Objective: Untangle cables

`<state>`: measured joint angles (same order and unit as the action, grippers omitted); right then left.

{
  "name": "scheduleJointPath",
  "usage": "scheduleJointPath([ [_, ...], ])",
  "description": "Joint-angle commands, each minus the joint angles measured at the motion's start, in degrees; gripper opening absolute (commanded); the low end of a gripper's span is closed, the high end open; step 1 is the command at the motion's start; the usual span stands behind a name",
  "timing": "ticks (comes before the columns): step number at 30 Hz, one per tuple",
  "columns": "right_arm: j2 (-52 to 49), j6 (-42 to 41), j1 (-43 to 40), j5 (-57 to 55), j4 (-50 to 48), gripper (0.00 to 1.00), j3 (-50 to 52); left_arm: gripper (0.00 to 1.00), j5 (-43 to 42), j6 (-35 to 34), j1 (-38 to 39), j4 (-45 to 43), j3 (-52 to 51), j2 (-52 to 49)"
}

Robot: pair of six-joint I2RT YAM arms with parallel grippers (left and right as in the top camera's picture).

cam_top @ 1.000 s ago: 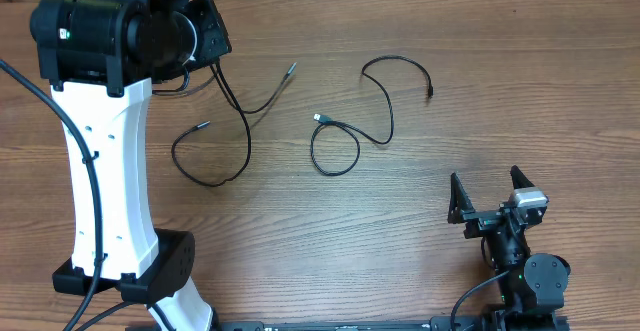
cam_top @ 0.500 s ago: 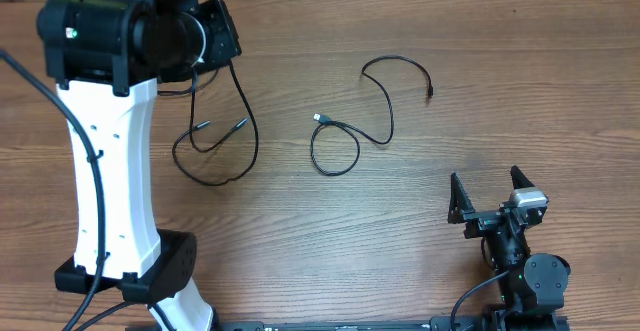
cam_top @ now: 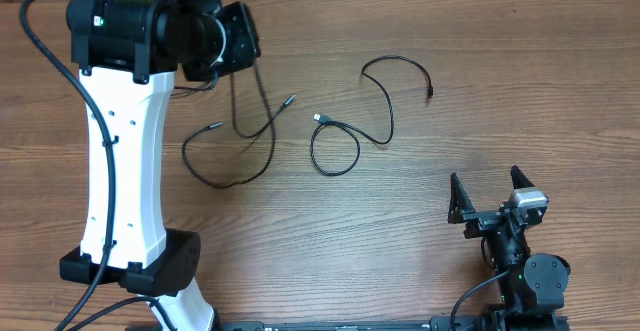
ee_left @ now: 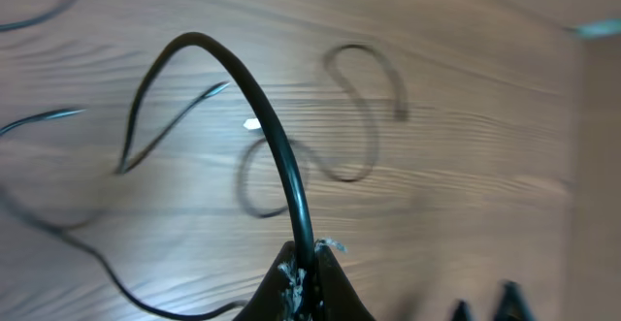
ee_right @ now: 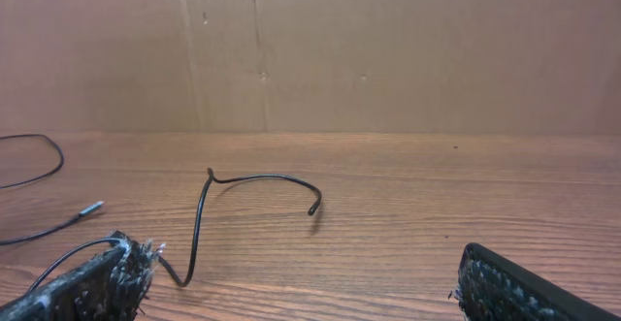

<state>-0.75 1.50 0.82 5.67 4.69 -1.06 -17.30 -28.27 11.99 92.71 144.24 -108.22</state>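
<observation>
The left claw (ee_left: 303, 280) is closed, its dark, ragged-edged tips pinching the first cable (ee_left: 291, 187). This is a thin, smooth, black, round cord. It rises from the tips in a stiff arch, then drops to the desk (cam_top: 520, 91), which is flat brown wood with a fine straight grain. Below the claw the cord lies in 1 loose open loop. Of its 2 slim silver plugs (cam_top: 291, 98), 1 rests on the wood and the other swings in the air, 1 on each side of the hanging strand and apart from each other.

Beyond that loop, to the claw's right, lies the second cable (cam_top: 391, 121), equally thin and black, apart from the first with bare wood between them. It makes 1 small closed loop beside a pale plug (cam_top: 318, 118), then an S-curve ending in a dark plug farther right.

Well apart from both cords, the right claw (cam_top: 484, 176) hovers above the desk's near edge. It is spread wide, with rough black pads showing. It grips and touches nothing, and open wood runs ahead of it to the second cable.

Farthest out, a flat brown cardboard wall (ee_right: 388, 49) closes the desk's far edge.
</observation>
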Motion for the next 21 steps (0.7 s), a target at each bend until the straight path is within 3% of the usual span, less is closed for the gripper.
scheduleJointPath([
  [1, 0.13, 0.31, -0.09, -0.28, -0.28, 1.0, 0.57, 0.04, -10.78, 1.38, 1.18, -1.95, -0.42, -0.2],
  [5, 0.13, 0.31, -0.09, -0.28, -0.28, 1.0, 0.57, 0.04, -9.88, 2.64, 2.89, -1.25, -0.42, -0.2],
  [11, 0.13, 0.31, -0.09, -0.28, -0.28, 1.0, 0.57, 0.04, 2.36, 3.41, 3.82, 4.11, -1.29, -0.2],
  [21, 0.13, 0.31, -0.09, -0.28, -0.28, 1.0, 0.57, 0.05, 13.29, 2.6, 3.67, 4.11, -5.55, -0.44],
])
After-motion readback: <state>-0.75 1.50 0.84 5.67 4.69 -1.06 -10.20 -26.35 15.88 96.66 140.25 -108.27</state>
